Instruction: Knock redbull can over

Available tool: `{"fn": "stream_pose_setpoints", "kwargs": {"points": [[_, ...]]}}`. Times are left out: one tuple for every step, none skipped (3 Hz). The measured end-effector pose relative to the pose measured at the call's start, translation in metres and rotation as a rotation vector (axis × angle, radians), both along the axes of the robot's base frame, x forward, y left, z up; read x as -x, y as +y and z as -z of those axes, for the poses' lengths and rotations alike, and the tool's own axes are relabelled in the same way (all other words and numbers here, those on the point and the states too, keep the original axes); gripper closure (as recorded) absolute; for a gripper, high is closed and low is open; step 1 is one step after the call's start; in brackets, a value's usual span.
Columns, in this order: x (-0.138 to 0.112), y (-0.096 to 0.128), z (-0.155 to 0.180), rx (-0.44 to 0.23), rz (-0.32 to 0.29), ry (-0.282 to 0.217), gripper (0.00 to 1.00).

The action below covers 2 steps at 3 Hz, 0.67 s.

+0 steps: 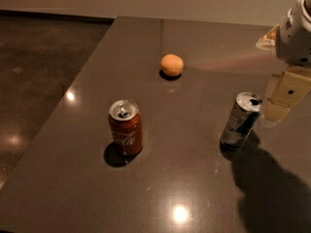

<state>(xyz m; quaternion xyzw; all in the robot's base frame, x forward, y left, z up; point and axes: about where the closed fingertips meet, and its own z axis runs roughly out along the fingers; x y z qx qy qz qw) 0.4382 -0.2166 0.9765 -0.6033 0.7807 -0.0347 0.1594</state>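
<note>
Your redbull can [239,120] isn't down yet: it's on its base on the surface [194,188], maybe leaning a bit. The gripper [279,106] is just right of the can's top, and it's open.

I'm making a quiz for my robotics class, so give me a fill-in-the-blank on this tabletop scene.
1. The table holds ___ cans.
2. The cola can is coloured ___.
3. The tool hangs beside the top of the redbull can, on the picture's ___ side.
4. The round fruit behind both cans is an ___.
Missing words: two; red; right; orange.
</note>
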Motion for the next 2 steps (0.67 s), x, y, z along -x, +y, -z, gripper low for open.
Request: {"fn": "stream_pose_setpoints", "kwargs": {"points": [[0.0002,0.0002,-0.0001,-0.004,0.001,0.000,0.00],[0.0009,0.0009,-0.0004,-0.017,0.003,-0.001,0.00]]}}
